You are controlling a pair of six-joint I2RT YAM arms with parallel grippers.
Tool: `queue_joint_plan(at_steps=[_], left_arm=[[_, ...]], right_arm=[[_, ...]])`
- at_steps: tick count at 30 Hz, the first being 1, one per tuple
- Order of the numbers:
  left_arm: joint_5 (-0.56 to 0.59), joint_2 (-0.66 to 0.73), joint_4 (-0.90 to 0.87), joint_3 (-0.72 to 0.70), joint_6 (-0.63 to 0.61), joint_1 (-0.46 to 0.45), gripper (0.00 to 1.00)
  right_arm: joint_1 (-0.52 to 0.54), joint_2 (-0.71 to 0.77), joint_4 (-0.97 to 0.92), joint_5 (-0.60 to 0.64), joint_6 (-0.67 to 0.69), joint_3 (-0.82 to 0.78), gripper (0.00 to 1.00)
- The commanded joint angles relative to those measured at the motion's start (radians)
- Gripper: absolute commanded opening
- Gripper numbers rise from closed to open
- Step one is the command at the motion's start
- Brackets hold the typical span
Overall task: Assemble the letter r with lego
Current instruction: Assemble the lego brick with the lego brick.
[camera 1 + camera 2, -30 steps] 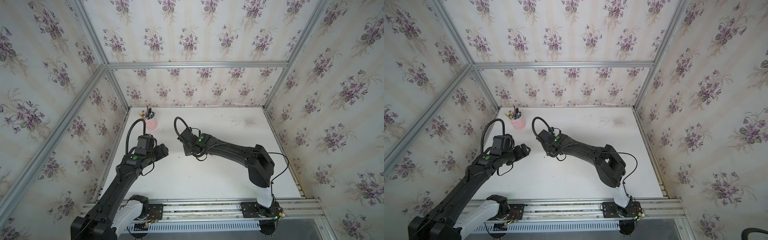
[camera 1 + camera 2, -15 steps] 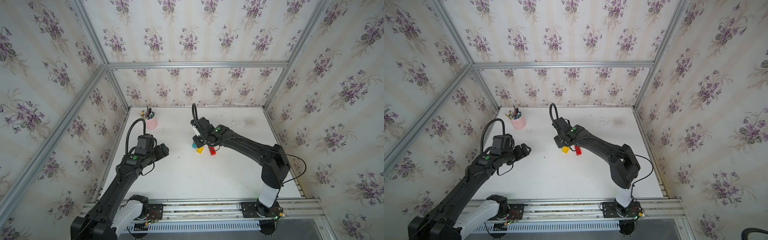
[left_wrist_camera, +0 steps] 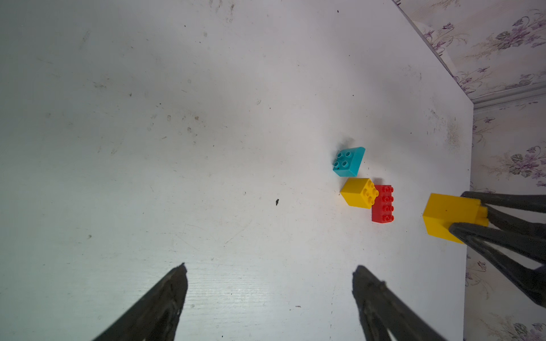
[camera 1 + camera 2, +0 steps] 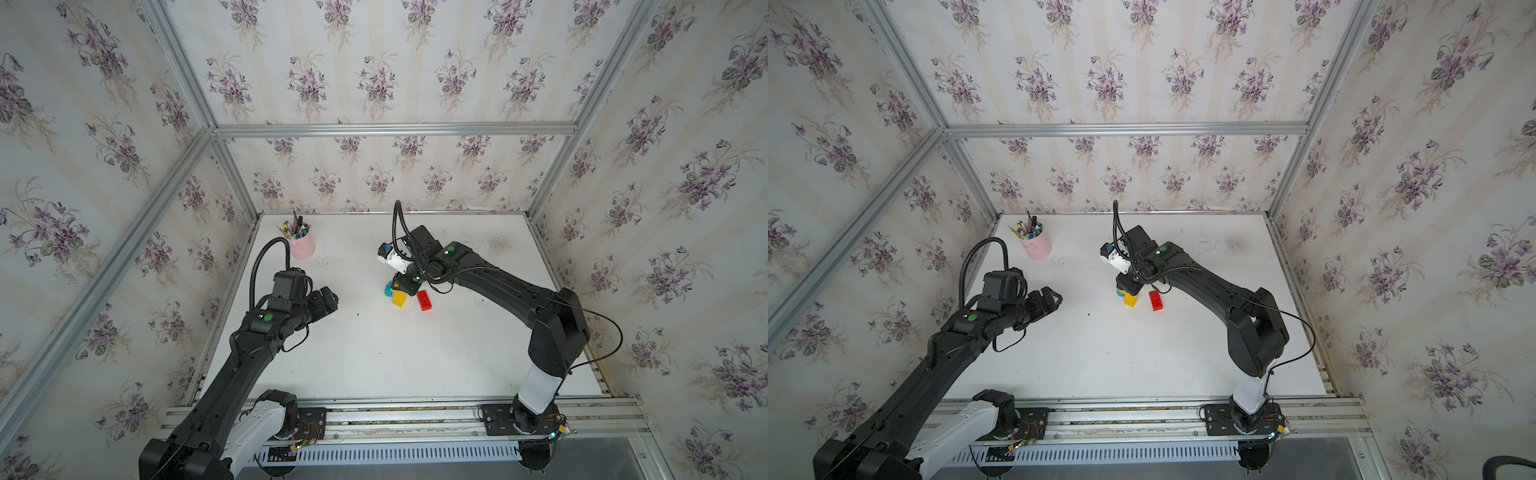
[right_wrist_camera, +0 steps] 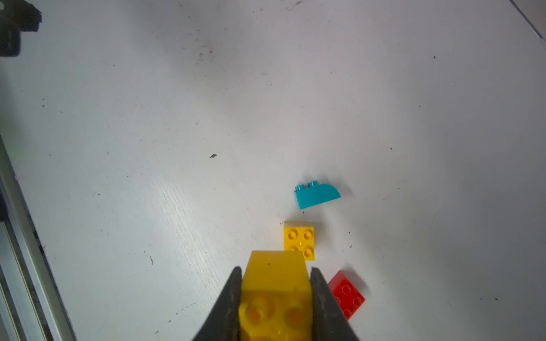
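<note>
The right pincer [image 5: 276, 270] is closed on a yellow squarish studded plastic brick [image 5: 276, 295], held close to the three loose lego pieces, which lie unjoined mid-surface towards the back: a second yellow squarish brick [image 5: 299, 240] with studs up, a longer red studded brick [image 5: 347, 293] just beside it, and a teal brick with one rounded edge [image 5: 316, 196] near both. The left pincer [image 3: 270, 267] stands wide open and empty, well apart from the bricks. The scuffed white surface [image 4: 374, 353] carries a pink pen cup [image 4: 302, 247] at its back left corner and is enclosed by purple-flowered wallpaper walls [image 4: 374, 83] framed in aluminium profiles [image 4: 395, 129].
</note>
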State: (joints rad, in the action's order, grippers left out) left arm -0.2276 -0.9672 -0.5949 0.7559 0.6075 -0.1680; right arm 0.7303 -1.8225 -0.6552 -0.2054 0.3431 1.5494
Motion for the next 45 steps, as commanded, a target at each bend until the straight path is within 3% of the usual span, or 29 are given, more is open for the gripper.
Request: queue_joint_plan(at_steps=[1, 18, 45], left_arm=[[0.004, -0.007, 0.001, 0.003, 0.006, 0.001, 0.89], [0.005, -0.007, 0.001, -0.001, 0.009, 0.002, 0.89], [0.004, -0.008, 0.001, -0.007, 0.014, 0.002, 0.89]], right_arm=[[-0.002, -0.046, -0.043, -0.007, 0.038, 0.025, 0.14], [-0.007, -0.125, 0.011, 0.104, -0.006, 0.000, 0.15], [-0.008, -0.159, 0.058, 0.121, 0.008, -0.026, 0.16]])
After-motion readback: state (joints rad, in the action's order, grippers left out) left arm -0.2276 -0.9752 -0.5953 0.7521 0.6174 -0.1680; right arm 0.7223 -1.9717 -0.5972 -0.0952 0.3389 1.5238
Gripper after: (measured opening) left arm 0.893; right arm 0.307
